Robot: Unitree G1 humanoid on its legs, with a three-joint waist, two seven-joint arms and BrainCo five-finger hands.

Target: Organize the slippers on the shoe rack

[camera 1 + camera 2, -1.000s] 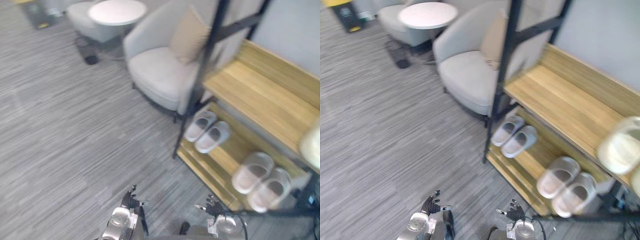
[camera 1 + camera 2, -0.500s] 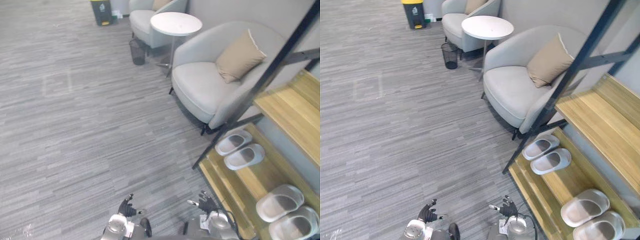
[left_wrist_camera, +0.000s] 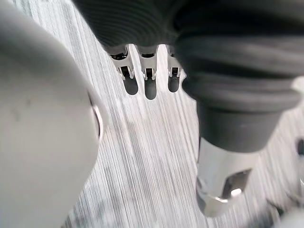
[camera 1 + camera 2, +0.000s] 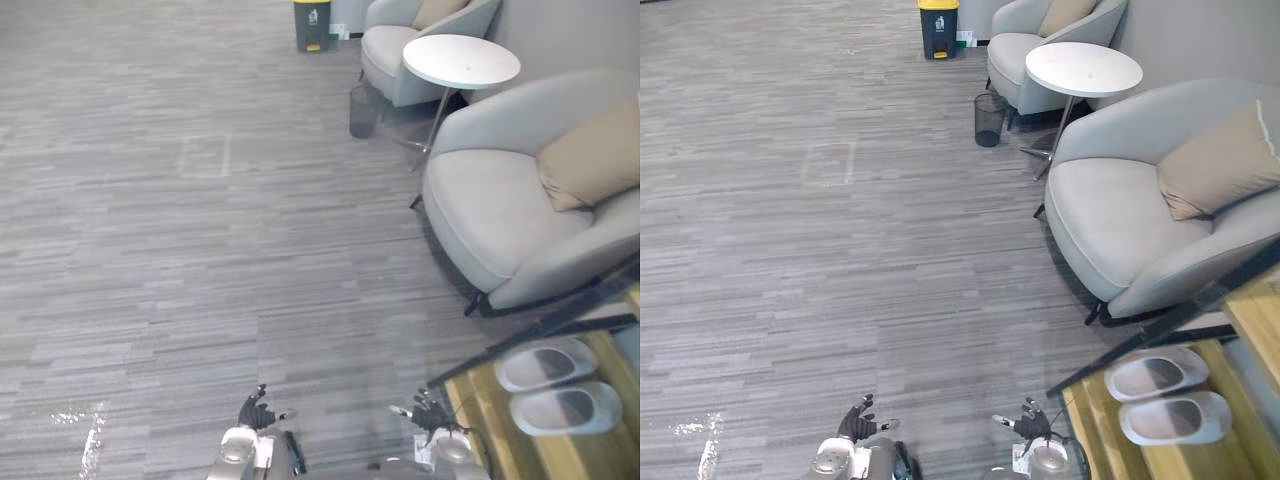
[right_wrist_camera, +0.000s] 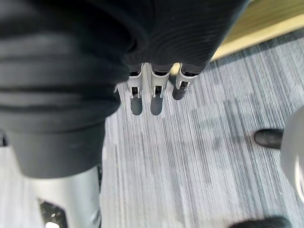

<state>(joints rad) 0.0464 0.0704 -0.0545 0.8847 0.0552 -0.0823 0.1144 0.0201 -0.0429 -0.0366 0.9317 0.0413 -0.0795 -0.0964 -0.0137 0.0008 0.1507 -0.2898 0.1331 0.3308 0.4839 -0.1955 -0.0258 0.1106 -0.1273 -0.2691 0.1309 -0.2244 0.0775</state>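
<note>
Camera swung off shoe rack (image 4: 1092,432); right wrist view catches its edge.

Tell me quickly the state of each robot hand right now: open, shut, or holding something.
Left hand: open, fingers straight, holding nothing.
Right hand: open, fingers straight, holding nothing.

Left hand (image 3: 150,78) and right hand (image 5: 153,92): silver fingers (image 5: 136,97) (dark tips), black ribbed covers (image 3: 142,21)
</note>
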